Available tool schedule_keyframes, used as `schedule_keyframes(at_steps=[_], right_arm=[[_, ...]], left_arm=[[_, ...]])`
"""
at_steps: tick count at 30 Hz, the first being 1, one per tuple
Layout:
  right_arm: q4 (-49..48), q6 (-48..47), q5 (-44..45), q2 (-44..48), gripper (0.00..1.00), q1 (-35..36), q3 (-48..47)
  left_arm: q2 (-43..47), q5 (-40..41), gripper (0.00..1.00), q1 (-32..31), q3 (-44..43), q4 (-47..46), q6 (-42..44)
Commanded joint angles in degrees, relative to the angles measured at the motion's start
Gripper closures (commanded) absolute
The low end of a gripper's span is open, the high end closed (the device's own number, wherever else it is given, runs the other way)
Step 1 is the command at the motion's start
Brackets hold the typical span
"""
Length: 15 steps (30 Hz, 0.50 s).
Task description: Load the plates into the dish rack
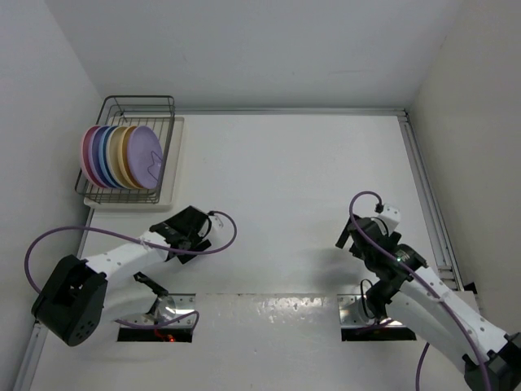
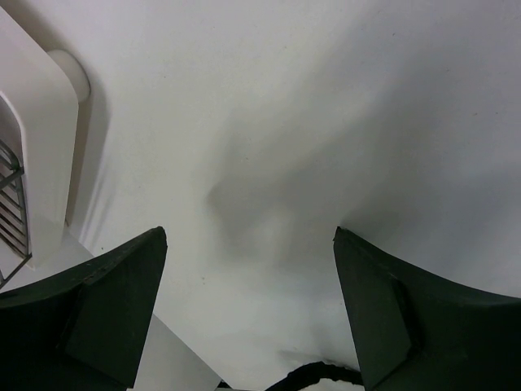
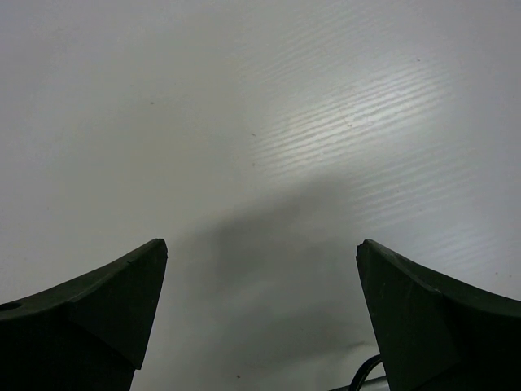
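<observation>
White table (image 1: 285,179), plain white walls (image 1: 244,49), soft glare.

Overhead view bright, light even and diffuse; white table (image 1: 285,179) near washed out, glare blotches on its glossy near edge. Stacked plates (image 1: 122,156) sharp, colours clear. Faint soft shadows beside left arm (image 1: 122,259), right arm (image 1: 431,297). Wrist views dimmer, grey; broad blurred shadow mid-frame, streaky sheen upper right in right one.

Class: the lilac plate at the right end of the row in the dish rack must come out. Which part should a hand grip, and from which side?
Probably pinch the upper rim of the lilac plate, coming from above. It stands on edge in the dish rack; other plates crowd its left face.
</observation>
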<state>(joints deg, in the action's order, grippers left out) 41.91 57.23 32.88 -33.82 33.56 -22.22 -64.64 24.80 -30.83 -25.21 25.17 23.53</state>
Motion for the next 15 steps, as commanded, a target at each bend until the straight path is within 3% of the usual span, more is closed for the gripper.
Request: schedule_keyframes(at_steps=[1, 15], right_arm=[[2.3, 3.33, 2.36, -1.77, 0.0, 0.01, -0.99], [-1.57, 1.04, 1.3, -0.72, 0.0, -0.07, 0.77]], left_arm=[[0.75, -1.33, 0.11, -0.64, 0.95, -1.61, -1.64], [0.75, -1.86, 0.11, -0.64, 0.95, -1.61, -2.17]])
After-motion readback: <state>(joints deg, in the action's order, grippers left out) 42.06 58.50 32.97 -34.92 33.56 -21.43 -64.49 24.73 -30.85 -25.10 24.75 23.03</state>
